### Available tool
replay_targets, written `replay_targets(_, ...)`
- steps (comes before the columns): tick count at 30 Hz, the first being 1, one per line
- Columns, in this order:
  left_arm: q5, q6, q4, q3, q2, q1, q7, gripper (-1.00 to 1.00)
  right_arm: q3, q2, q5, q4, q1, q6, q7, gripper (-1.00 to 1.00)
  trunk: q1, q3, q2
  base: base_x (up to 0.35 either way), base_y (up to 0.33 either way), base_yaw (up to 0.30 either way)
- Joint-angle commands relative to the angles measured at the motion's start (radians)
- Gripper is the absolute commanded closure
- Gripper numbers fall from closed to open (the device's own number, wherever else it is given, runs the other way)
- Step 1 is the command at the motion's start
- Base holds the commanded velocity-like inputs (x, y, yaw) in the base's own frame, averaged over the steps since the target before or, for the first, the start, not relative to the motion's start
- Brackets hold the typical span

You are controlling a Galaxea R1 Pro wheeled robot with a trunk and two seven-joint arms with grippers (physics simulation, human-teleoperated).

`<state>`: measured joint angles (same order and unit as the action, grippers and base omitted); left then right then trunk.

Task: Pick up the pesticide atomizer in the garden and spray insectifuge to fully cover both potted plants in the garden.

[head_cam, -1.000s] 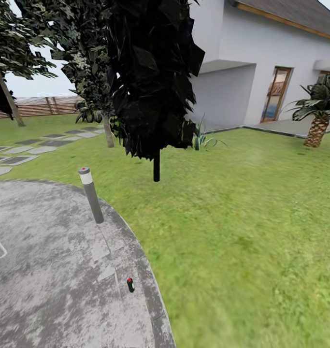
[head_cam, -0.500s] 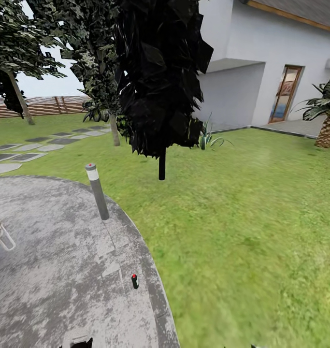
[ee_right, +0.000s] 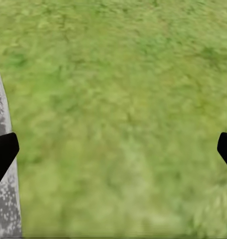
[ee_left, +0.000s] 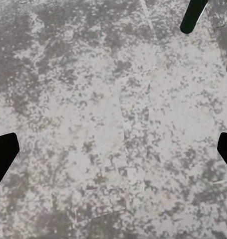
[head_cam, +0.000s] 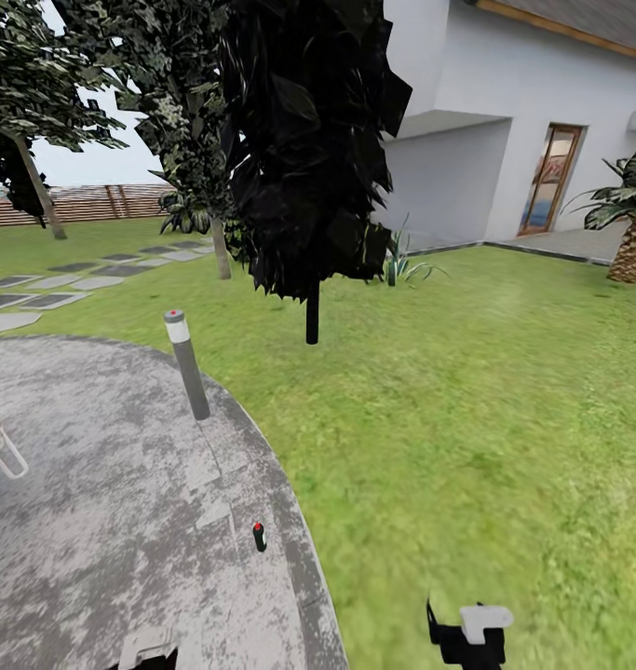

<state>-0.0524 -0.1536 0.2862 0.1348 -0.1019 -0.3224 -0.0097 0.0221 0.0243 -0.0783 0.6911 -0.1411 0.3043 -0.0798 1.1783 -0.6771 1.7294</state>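
While the head view looks over the garden (head_cam: 466, 400), the pesticide atomizer (head_cam: 259, 537) stands upright near the round stone patio's (head_cam: 94, 521) edge, short of the bollard lamp (head_cam: 187, 365). From the left wrist, the left claw (ee_left: 113, 149) hangs released above the patio. From the right wrist, the right claw (ee_right: 113, 149) gapes over grass.

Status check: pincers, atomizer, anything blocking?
Both pincers open and empty, left over patio, right over lawn. Atomizer upright near the patio edge, untouched. Grey bollard lamp stands farther off, not blocking.
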Motion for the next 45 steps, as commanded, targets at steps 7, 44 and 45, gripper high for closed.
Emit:
replay_targets(7,-0.004,-0.098,-0.009,0.0,-0.002,0.0,-0.001,-1.0,-0.003,-0.001,-0.011,-0.008,-0.001,0.002,-0.003,-1.0,0.027,-0.023,0.05,0.0,0.0,0.0)
replay_targets(44,0.012,-0.104,-0.01,0.002,0.005,-0.001,0.0,-1.0,0.002,-0.001,-0.008,-0.014,-0.002,0.006,-0.009,-1.0,0.169,-0.123,0.309,0.0,0.0,0.092)
replay_targets(45,0.012,-0.104,-0.01,0.002,0.005,-0.001,0.0,-1.0,0.002,-0.001,-0.008,-0.015,-0.002,0.006,-0.009,-1.0,0.172,-0.126,0.316,0.0,0.0,0.116)
